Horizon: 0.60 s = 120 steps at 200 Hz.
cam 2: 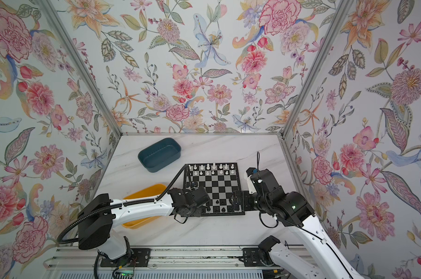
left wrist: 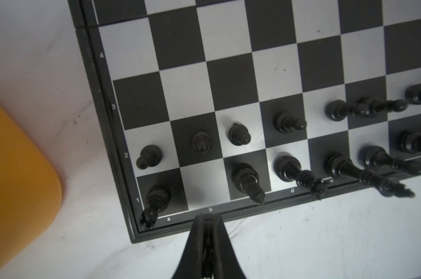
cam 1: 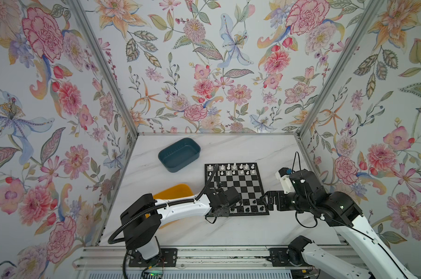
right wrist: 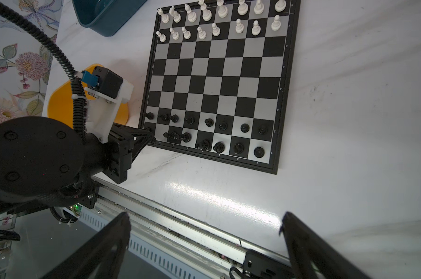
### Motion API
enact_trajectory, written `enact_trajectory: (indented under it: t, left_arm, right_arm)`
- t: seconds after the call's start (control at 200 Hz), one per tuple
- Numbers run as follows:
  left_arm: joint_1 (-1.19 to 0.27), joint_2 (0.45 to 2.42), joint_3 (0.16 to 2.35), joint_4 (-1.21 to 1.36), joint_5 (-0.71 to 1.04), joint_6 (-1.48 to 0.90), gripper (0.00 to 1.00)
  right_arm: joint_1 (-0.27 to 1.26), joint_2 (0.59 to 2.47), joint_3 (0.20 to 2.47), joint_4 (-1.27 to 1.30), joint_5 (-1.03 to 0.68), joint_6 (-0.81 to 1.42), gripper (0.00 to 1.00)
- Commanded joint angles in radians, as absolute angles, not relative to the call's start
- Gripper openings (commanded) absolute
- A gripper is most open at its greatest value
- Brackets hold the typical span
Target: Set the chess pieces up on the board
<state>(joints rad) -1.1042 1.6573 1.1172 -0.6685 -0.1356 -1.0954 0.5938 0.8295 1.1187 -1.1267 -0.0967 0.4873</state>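
Left pincer [left wrist: 207,218]: fingers pressed together, tips low over the board's near border by the letter b. Whether anything tiny sits between them cannot be told.
Right pincer [right wrist: 204,224]: fingers spread wide with nothing between them, hanging high over the worktop by the board's near right corner.
Yellow tray [left wrist: 18,169]: on the worktop to the outer side of the left pincer, near the board's corner but apart from it. The left arm lies across it in both top views.
Teal tray [cam 1: 180,166]: well beyond the left pincer, past the board's far corner and set askew to the board's edges.
Corrugated hose [cam 1: 210,178]: arches up from the left wrist and crosses the board's side edge in a top view, hiding a few squares there.
In the way: seen from above, the left wrist covers the board's near corner. A black rook [left wrist: 157,198] and a black bishop [left wrist: 247,181] stand to either side of the left pincer's tips, and the light square between them is bare.
Board [right wrist: 216,79]: flat on the worktop between the two pincers. It has black and silvery-grey checks and a thin black border with small white letters and numbers.
Black chessmen [right wrist: 222,125]: small, glossy and upright, in the two rows nearest the left pincer, with the pawns in the row farther from its tips.
White chessmen [right wrist: 206,14]: upright in two rows along the board's far edge, well away from both pincers.
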Motion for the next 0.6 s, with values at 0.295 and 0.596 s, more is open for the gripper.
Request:
enact_trajectory:
  t: [0.295, 0.596]
  left_arm:
    - [-1.063, 1.731, 1.141, -0.663, -0.122, -1.011, 0.05]
    - [-1.055, 1.763, 1.174, -0.662, -0.117, -0.984, 0.06]
  right_arm:
    - [0.558, 0.840, 1.120, -1.144, -0.087, 0.476, 0.99]
    - [0.530, 0.843, 1.112, -1.144, -0.106, 0.461, 0.99]
